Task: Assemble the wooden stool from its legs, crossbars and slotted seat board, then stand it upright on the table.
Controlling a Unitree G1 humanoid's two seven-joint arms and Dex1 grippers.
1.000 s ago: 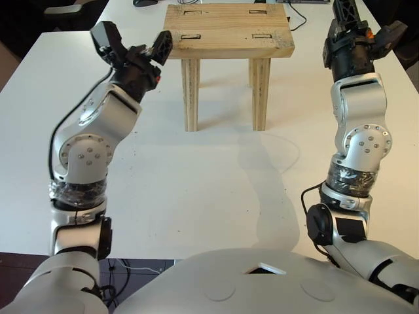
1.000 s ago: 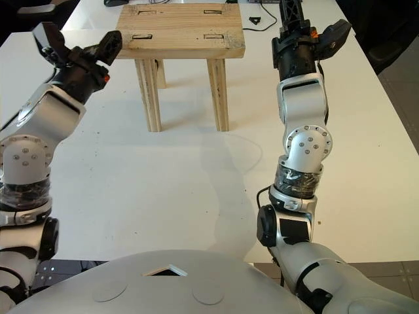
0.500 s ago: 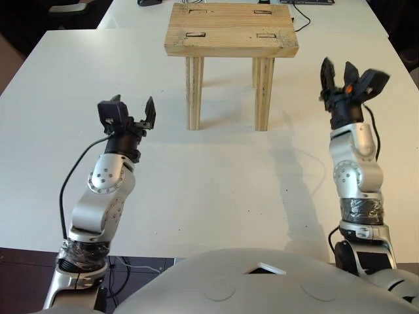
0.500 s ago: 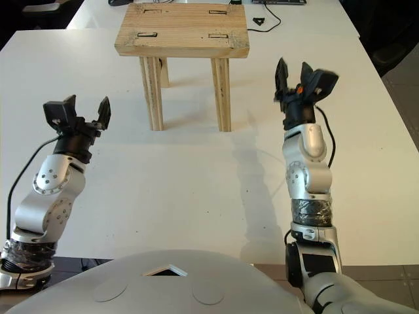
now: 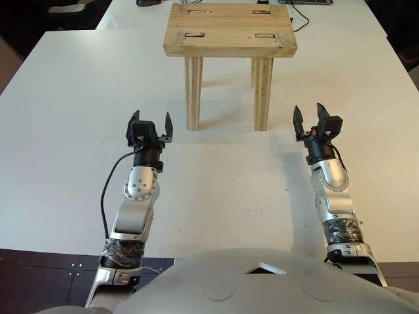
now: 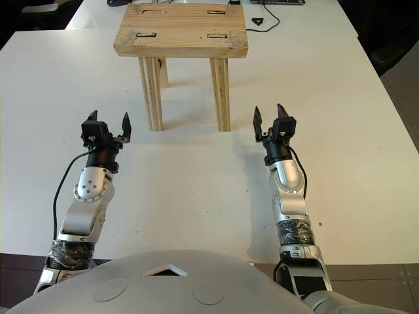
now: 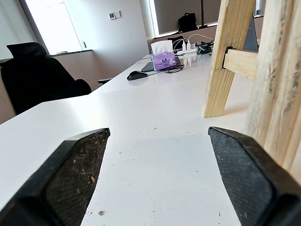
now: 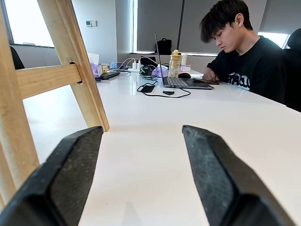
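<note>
Stool [image 5: 227, 29] stands upright on the table [image 5: 78, 98]. Left gripper [image 5: 151, 121] and right gripper [image 5: 308, 114] sit near its front legs [image 5: 192, 91], fingers spread, empty. Probably rigid, lightish wood; grip a leg or the seat [image 5: 229, 50] edge.

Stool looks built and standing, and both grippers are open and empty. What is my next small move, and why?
Probably no further move on the stool: it stands upright on the table, seat on top, front legs planted. The left gripper and right gripper are open, empty and short of those legs. I'd draw both arms back a little to rest and call it done.
</note>
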